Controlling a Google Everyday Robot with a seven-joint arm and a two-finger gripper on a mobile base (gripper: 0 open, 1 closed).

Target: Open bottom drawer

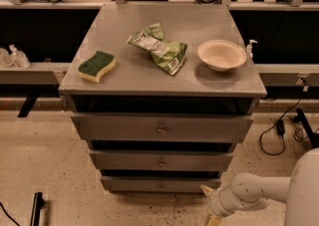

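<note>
The bottom drawer (160, 184) is the lowest of three grey fronts in the cabinet, with a small round knob (160, 186) at its centre. Its front stands upright, with a dark gap above it and none of its inside showing. My gripper (209, 204) hangs low at the cabinet's right front corner, just below the drawer's right end and well away from the knob. It is open, one yellowish fingertip (206, 189) above the other, with nothing between them. My white arm (259, 192) comes in from the lower right.
The cabinet top (124, 75) carries a green-and-yellow sponge (97, 65), a crumpled green chip bag (162, 48) and a white bowl (222, 54). The middle drawer (162, 161) and top drawer (162, 128) sit above. Black cables (279, 130) lie on the speckled floor to the right.
</note>
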